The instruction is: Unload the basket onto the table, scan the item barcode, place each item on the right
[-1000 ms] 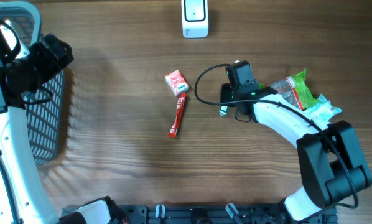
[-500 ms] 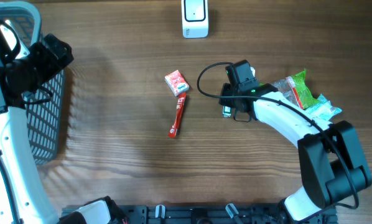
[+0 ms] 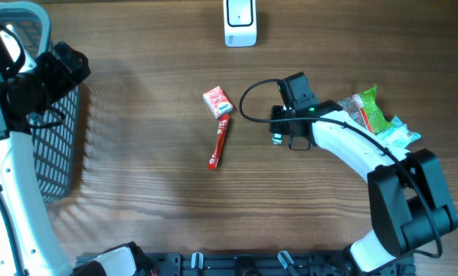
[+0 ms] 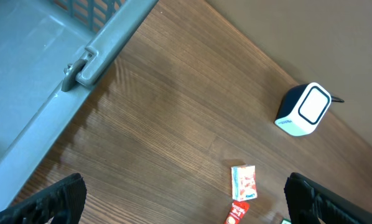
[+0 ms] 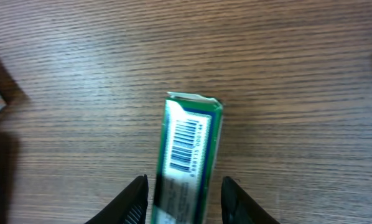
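Your right tool (image 5: 185,186) sits around the thin green barcode packet (image 5: 189,155) on the wooden tabletop (image 5: 298,74), pinching or not I can't tell; it looks light and bendy, so hold its sides softly.

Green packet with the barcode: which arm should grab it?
Right: the right end effector straddles the green packet, while the left end effector hangs open near the basket, far off.

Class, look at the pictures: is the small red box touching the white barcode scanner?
Apart. The overhead view shows a broad stretch of bare table between the small red box and the white barcode scanner.
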Motion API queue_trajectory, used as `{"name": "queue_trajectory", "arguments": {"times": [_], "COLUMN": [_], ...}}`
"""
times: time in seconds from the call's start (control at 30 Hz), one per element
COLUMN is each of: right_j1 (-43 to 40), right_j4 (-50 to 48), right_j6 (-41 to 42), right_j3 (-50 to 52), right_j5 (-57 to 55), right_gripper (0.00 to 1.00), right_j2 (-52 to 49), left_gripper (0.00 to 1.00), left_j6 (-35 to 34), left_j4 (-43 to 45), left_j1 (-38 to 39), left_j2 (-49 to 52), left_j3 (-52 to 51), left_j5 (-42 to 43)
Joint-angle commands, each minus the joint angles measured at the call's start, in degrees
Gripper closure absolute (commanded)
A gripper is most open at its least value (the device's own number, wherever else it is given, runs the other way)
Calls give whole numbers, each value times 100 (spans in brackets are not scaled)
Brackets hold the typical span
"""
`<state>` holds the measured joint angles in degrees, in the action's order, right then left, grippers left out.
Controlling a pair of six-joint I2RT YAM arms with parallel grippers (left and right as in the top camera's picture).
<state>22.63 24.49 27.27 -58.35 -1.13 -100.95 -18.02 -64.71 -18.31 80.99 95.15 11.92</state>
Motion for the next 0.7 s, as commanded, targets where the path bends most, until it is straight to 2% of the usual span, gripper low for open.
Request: {"name": "queue_trajectory", "arguments": {"times": [0.0,0.13,0.47,0.53,0.6,0.67], "right_j1": [2,2,2,2,2,2], "right_j4": [-4,-37,-133,-133,-133,-133], "right_j6": [-151,138,120,127,140,125], "right_j3": [-85,-83,90,90,92,114], "right_j5": [-323,-321,-225,-114,-70,-76], "right_gripper": [61,61,61,62,67,66], "right_j2": [-109,-109,-184,-184,-184,-188], "left_gripper": [0,0,0,0,0,0], "left_j6": [111,111,111,111,111,111], "left_j4": [11,11,11,11,11,11], "left_j1": [20,20,20,20,20,20], "left_j2": [-4,-4,-4,-4,-4,-4], "left_j3": [48,48,48,48,48,48], "left_j5": [68,68,68,68,68,68]}}
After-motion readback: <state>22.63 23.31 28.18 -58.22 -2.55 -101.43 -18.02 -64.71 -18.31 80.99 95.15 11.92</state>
